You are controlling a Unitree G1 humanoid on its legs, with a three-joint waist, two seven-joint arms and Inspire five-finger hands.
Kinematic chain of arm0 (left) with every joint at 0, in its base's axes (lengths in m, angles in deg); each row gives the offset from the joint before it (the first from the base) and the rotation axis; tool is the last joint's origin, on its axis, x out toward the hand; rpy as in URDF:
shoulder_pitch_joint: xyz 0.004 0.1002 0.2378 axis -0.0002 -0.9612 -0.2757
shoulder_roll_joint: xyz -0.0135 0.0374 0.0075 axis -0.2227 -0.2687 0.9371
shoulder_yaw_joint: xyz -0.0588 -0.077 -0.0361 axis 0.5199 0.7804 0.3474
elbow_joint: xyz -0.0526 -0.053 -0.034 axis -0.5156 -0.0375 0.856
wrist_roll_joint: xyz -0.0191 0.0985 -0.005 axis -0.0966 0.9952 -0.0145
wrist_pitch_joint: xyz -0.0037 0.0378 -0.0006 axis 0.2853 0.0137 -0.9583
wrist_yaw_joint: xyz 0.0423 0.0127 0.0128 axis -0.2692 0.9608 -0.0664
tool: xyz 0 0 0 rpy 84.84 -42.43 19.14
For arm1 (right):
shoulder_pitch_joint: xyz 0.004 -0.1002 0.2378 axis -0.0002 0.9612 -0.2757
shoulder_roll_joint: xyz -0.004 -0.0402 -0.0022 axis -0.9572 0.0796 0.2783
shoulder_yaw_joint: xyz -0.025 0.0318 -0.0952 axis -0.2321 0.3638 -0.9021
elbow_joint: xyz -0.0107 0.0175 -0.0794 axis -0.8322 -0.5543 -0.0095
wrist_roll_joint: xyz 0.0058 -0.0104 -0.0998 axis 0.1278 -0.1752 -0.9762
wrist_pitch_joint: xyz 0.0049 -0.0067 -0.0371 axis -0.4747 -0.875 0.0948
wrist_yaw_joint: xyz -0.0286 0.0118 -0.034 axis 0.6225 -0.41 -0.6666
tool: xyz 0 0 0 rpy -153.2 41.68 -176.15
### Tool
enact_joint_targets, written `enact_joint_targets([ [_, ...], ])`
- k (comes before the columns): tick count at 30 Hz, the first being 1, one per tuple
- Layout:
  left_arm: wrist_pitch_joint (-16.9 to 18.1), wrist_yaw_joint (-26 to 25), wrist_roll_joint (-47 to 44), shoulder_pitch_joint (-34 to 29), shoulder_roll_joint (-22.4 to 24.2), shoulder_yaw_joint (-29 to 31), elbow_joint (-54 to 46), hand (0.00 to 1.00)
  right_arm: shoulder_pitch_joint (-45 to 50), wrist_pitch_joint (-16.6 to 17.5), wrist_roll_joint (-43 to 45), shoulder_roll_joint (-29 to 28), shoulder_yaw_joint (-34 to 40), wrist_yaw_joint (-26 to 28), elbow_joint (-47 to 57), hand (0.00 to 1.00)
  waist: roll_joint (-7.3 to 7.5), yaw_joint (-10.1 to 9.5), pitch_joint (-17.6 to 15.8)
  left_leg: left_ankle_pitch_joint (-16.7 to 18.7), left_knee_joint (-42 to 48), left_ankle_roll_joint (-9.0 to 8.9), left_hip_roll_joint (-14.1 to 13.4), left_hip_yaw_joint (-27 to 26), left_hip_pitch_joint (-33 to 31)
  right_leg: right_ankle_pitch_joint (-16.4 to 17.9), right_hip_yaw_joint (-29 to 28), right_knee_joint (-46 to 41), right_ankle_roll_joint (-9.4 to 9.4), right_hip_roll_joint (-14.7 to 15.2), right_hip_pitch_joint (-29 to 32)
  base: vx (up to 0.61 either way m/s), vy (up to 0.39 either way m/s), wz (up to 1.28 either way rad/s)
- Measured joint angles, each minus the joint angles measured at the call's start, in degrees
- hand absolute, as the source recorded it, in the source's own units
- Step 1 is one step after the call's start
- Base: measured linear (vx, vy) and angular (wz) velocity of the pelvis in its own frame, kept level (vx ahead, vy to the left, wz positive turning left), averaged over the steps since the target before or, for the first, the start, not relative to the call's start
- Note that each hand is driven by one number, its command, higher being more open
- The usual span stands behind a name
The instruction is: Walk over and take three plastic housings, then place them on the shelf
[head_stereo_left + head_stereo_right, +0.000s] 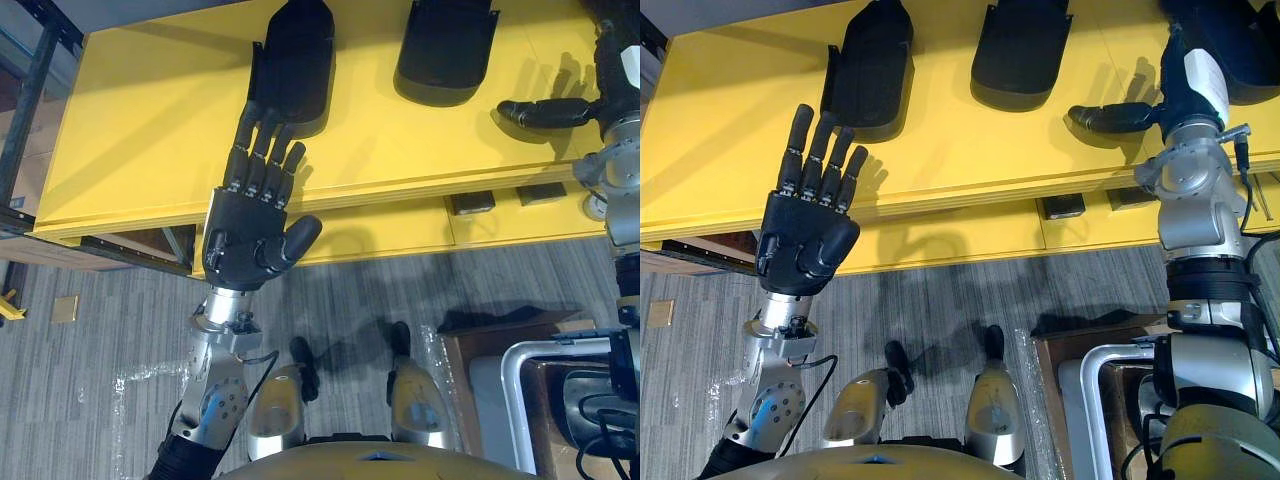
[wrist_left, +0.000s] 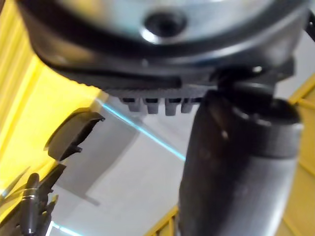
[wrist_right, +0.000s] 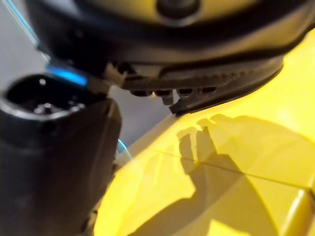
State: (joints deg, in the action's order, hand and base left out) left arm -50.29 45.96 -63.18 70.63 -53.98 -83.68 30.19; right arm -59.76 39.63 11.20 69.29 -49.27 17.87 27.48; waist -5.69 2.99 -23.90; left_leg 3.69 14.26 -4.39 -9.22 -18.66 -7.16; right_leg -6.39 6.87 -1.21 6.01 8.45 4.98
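Two black housings lie flat and well apart on the yellow shelf: the left housing with its narrow end toward the far edge, and the middle housing to its right. A third dark shape, partly hidden, sits at the shelf's right end, behind the right hand. The left hand is raised before the shelf's front edge, palm toward the camera, fingers straight and close together, pointing toward the left housing; it holds nothing, and its thumb lies angled beside the palm. The fingertips do not touch the housing's near end, since the two eye views place them differently against it. The right hand rests over the shelf near its right end, with its thumb stretched level toward the middle housing; this hand stays open and does not grip the third shape. Below the shelf's front runs a lower yellow ledge carrying two small dark blocks. Grey floor shows beneath, and a white-rimmed bin stands at the robot's right.
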Motion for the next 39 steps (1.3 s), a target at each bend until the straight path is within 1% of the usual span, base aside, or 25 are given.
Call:
enact_joint_targets([
  [4,0.0,-0.09,-0.03,-0.03,-0.01,0.01,1.26,1.0,-0.01,0.0,-2.6,-1.48,-0.91,-0.68,-0.7,1.0,-0.09,-0.17,0.08,-0.03,0.37,0.03,-0.27,0.42,-0.6,-0.46,0.47,0.46,0.05,-0.28,-0.01,-0.01,-0.002,0.03],
  [8,0.0,-0.05,-0.03,-0.04,0.09,0.02,1.88,1.0,-0.09,0.02,-2.55,-1.78,-0.98,-4.92,-0.69,1.0,-0.11,-0.52,0.12,-0.08,0.29,0.06,-0.22,0.82,-0.7,-0.47,0.81,0.43,0.05,-0.31,-0.18,0.01,0.001,0.04],
  [12,0.0,-0.06,-0.03,-0.02,1.05,0.0,1.85,1.0,-0.55,0.03,-1.7,-1.79,-0.11,-7.94,0.38,1.0,-0.26,-0.96,0.29,-0.59,-0.59,0.17,0.11,1.17,-0.6,-0.46,1.29,0.43,0.06,-0.12,-0.23,0.0,0.006,0.07],
  [16,0.0,-0.06,-0.04,-0.08,1.81,-0.3,1.85,1.0,-0.97,0.04,-1.5,-1.79,0.64,-9.99,2.25,1.0,-0.85,-1.16,0.83,-1.24,-1.47,0.29,0.59,1.52,-0.52,-0.47,1.76,0.41,0.09,0.22,-0.19,-0.02,0.012,0.07],
  [18,0.01,-0.18,0.03,-0.09,2.4,-0.35,1.83,1.0,-1.24,0.43,-1.51,-1.79,0.72,-12.14,3.43,1.0,-1.39,-1.28,1.2,-1.24,-1.46,0.3,0.71,1.52,-0.4,-0.53,1.78,0.4,0.18,0.34,-0.33,-0.03,0.025,0.01],
  [23,0.01,-0.82,0.14,-0.6,2.41,-0.5,1.84,1.0,-1.9,0.56,-1.6,-1.8,1.28,-14.98,5.44,1.0,-1.68,-1.23,1.7,-1.36,-1.45,0.28,0.7,1.51,-0.25,-0.56,1.77,0.41,0.22,0.34,-0.41,-0.04,0.014,-0.01],
  [25,0.02,-1.13,1.67,-0.87,2.39,-0.63,1.87,1.0,-2.79,0.53,-1.6,-1.8,1.3,-15.08,5.45,1.0,-1.8,-1.13,1.87,-1.4,-1.45,0.28,0.7,1.47,-0.16,-0.57,1.75,0.4,0.23,0.34,-0.42,-0.03,0.013,-0.01],
  [29,0.01,-1.41,2.06,-0.87,2.32,-2.84,1.87,1.0,-3.14,0.45,-1.76,-2.24,1.39,-14.88,7.21,1.0,-2.03,-1.19,2.2,-1.68,-1.86,0.26,0.74,1.45,0.28,-0.58,1.76,0.41,0.23,0.32,-0.65,0.0,0.0,0.0],
  [34,0.02,-2.23,2.23,-0.84,2.35,-2.92,1.95,1.0,-3.18,-0.65,-2.59,-4.05,1.24,-12.58,7.37,1.0,-2.1,-1.19,3.01,-2.86,-3.83,0.2,1.17,1.89,0.8,-0.57,2.39,0.74,0.22,0.39,-0.88,-0.01,0.003,0.06],
  [38,0.02,-3.13,2.65,-0.88,2.88,-2.92,2.0,1.0,-3.92,-1.21,-3.09,-4.26,-1.06,-10.2,6.71,1.0,-2.27,-1.25,3.12,-3.98,-5.4,0.21,1.55,2.4,0.84,-0.67,2.97,0.91,0.13,0.47,-0.69,-0.02,0.006,0.09],
  [39,0.02,-3.4,3.8,-0.91,2.87,-2.83,2.03,1.0,-5.11,-1.42,-4.96,-4.29,-2.41,-9.99,5.2,1.0,-2.27,-1.29,3.12,-4.21,-5.68,0.26,1.61,2.55,0.85,-0.7,3.13,0.89,0.11,0.48,-0.68,-0.01,0.008,0.07],
])
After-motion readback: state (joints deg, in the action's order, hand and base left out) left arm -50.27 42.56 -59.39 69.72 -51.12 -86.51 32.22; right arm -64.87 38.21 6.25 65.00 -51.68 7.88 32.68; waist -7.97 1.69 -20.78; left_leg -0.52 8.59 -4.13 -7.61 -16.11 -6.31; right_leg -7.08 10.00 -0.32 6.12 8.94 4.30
